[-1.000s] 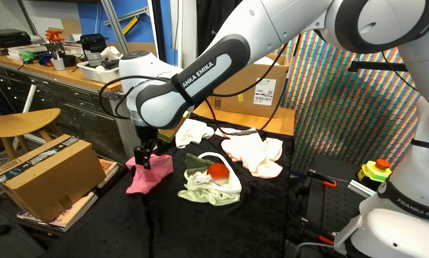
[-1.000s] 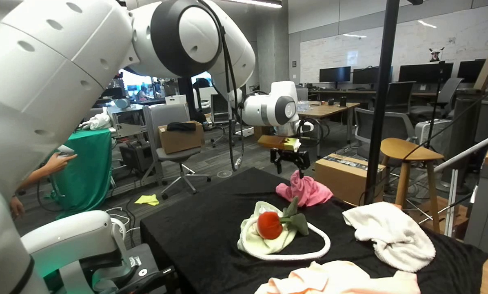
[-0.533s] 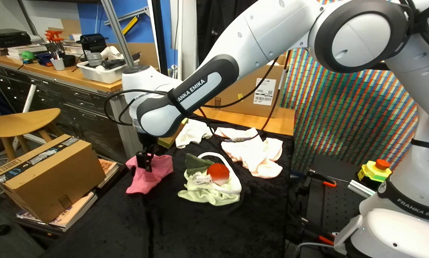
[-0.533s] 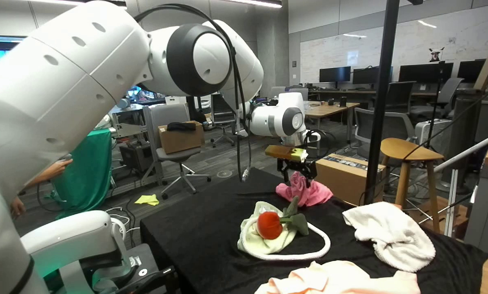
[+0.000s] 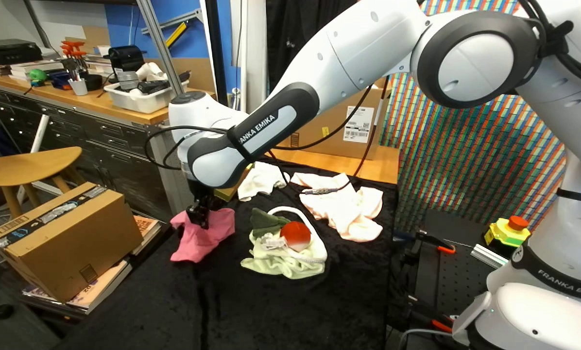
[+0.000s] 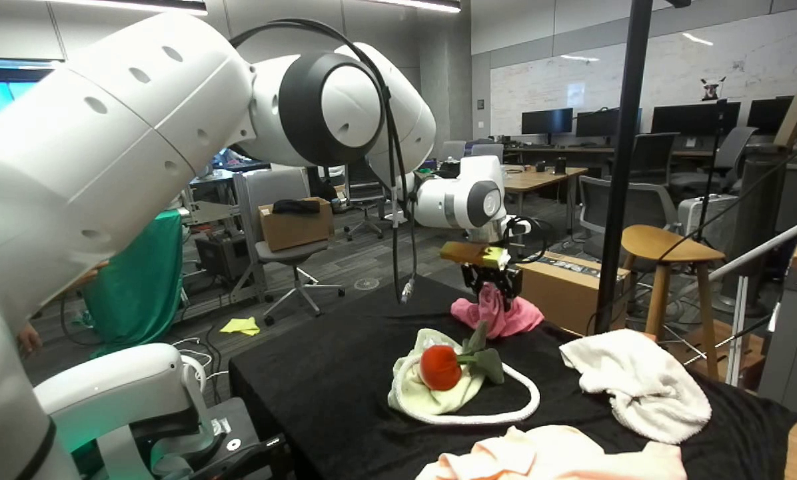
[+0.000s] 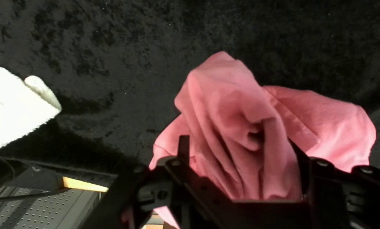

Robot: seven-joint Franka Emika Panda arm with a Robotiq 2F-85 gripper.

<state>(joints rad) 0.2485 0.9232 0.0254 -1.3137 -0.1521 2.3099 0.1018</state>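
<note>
My hand (image 7: pixel 241 151), lowered since a second ago and slightly narrowed, stands with its jaws apart astride the bunched peak of the pink cloth (image 7: pixel 221 92); whether they press it I cannot tell, so I judge the hold unsecured. The cloth lies near an edge of the black-draped surface (image 6: pixel 332 373). Farther off: pale green cloth (image 6: pixel 433 401) under a round red thing (image 6: pixel 438 367); farther still, peach cloth (image 6: pixel 538 457)

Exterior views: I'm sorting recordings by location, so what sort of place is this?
Probably a research lab or workshop that doubles as office space. Between them, the exterior views show a cluttered workbench, a row of monitors and, behind them, a large whiteboard.
</note>
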